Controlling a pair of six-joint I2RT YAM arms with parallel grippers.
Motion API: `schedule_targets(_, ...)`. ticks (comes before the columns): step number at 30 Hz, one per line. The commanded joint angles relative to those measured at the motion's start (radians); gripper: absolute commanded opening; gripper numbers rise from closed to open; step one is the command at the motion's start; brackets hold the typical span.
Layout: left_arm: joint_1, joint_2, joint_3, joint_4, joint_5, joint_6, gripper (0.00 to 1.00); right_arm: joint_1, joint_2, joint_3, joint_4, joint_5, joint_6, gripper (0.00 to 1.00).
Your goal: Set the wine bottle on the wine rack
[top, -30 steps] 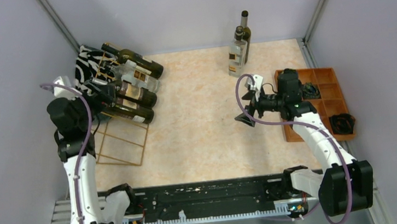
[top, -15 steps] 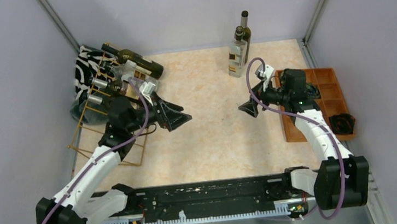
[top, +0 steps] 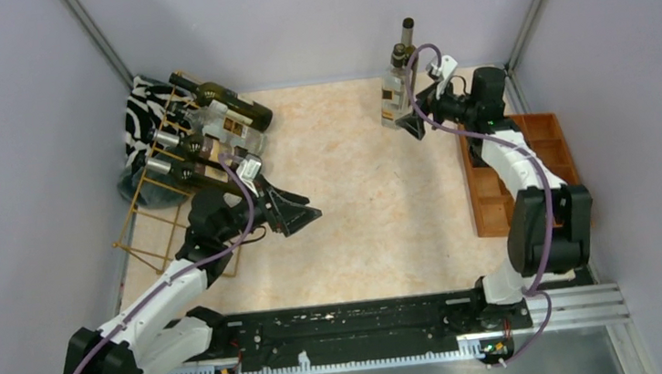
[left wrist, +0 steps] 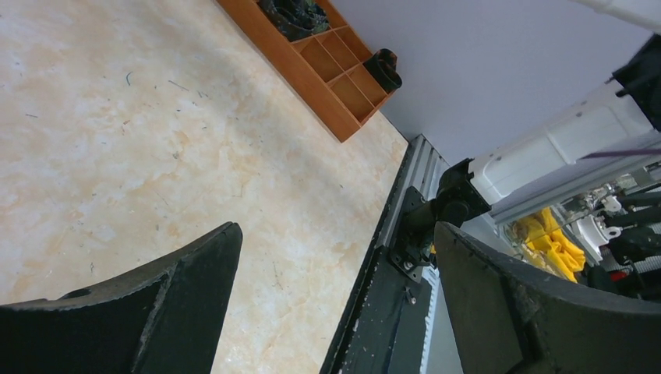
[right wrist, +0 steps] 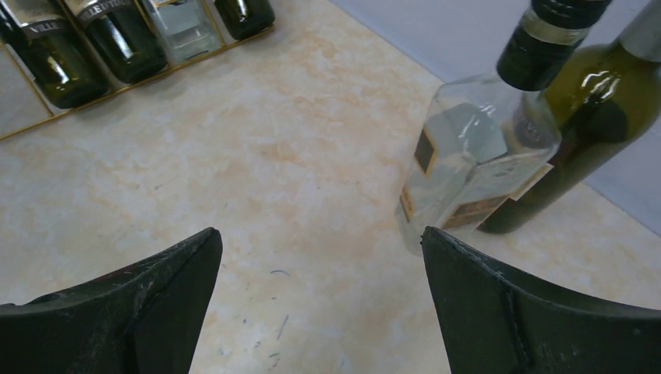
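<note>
Here, the right gripper (top: 410, 124) is being held wide open near the top centre of the overhead view, and nothing is being gripped between its jaws. In the right wrist view, the right gripper (right wrist: 318, 241) is being pointed at bare table (top: 356, 203), with the clear bottle (right wrist: 468, 164) just ahead of its right finger, towards the upper right of the frame. The green wine bottle (right wrist: 592, 132) is being partly screened by the clear bottle, which is standing directly in front of it and touching it or very nearly so. Overhead, both the clear bottle (top: 392, 94) and the green wine bottle (top: 408, 47) are being kept upright close to the back wall.

The left gripper (top: 298, 210) is likewise being held open and empty, left of centre; its own camera is showing the left gripper (left wrist: 337, 234) over the middle of the table, with the wooden tray (left wrist: 312, 70) at the top of that frame.

The wine rack (top: 144, 232) is lying at the left of the overhead view, well apart from the standing bottles. Four bottles (top: 212, 130) are being carried across its upper cells, while its lower cells are being left open, partly crossed by the left arm. A striped cloth (top: 141, 104) is bunched behind it. A wide stretch of bare table is lying between rack and right gripper, bounded by the wooden tray (top: 512, 197) at the right.
</note>
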Motion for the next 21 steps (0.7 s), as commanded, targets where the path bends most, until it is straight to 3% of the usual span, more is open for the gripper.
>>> schedule_targets(1,-0.006,-0.065,-0.018,0.012,-0.006,0.035,0.99,-0.044,0.094,0.083,0.281,-0.064,0.039,0.99)
schedule_targets(9,-0.005,-0.13,-0.045,-0.035,-0.044,0.094,0.99,-0.057,0.294,0.283,0.236,-0.081,0.048,0.98)
schedule_targets(21,-0.005,-0.086,-0.026,-0.035,-0.046,0.134,0.99,-0.057,0.503,0.463,0.201,-0.047,0.053,0.98)
